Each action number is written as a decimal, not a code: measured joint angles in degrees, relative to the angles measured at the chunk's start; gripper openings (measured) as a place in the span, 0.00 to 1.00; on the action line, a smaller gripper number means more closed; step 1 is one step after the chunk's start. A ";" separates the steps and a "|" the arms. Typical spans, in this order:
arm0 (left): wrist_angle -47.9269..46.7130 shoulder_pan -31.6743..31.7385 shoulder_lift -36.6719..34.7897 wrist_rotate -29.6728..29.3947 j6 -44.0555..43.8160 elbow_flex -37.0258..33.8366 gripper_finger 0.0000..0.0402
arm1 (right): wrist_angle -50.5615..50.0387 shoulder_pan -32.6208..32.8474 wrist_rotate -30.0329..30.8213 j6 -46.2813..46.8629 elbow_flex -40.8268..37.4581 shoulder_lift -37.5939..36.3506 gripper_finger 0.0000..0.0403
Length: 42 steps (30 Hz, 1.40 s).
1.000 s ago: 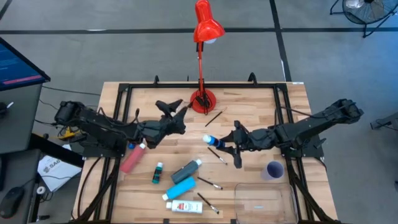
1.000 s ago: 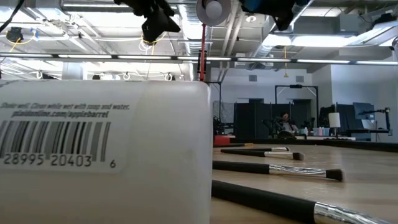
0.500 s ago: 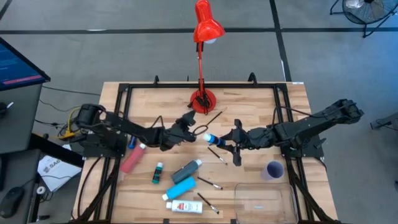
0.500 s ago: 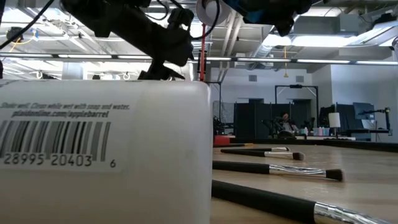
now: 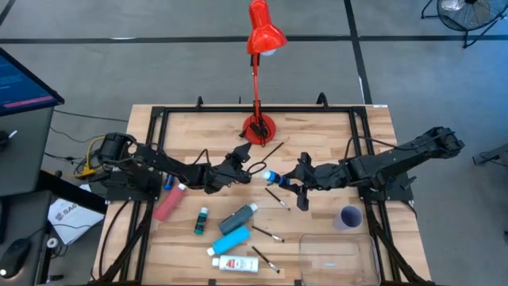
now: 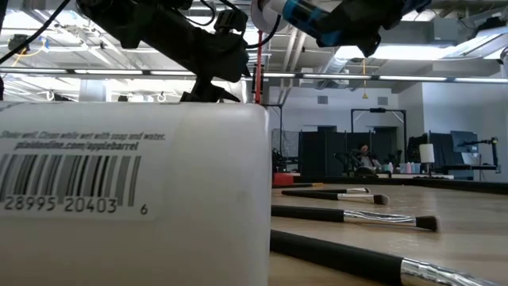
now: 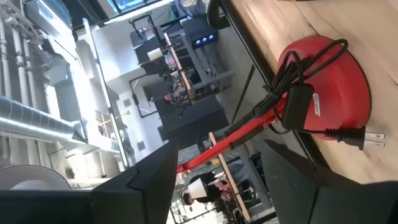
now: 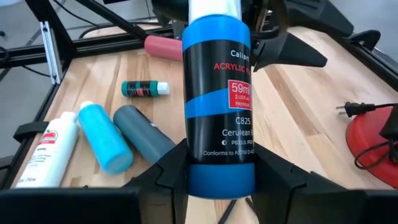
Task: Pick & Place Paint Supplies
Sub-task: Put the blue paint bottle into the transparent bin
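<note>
on the slatted wooden table (image 5: pixel 333 135), mid-table, the right gripper (image 5: pixel 295 179) clamps a blue, white-capped acrylic paint bottle (image 8: pixel 217 93) aloft for carrying; the left gripper (image 5: pixel 240 163) gapes empty beside it.

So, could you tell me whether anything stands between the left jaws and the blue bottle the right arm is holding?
Nothing visible does. The left gripper is open, facing the red lamp, not the blue bottle, which the right gripper holds above the table.

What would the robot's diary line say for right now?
right gripper: shut on blue paint bottle, raised mid-table | left gripper: open, empty, facing red lamp | red lamp: behind
</note>
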 joint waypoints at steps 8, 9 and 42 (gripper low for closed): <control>0.34 0.00 0.00 -0.40 -3.85 0.00 0.51 | -0.34 0.02 -0.02 -0.08 0.00 -0.02 0.31; 0.42 0.00 0.00 -1.18 -8.34 0.00 0.51 | -0.32 0.02 -0.02 -0.11 0.00 -0.02 0.31; 15.50 14.14 -24.01 79.91 -93.08 -15.52 0.51 | -0.63 0.02 -0.02 -0.37 0.00 -0.01 0.31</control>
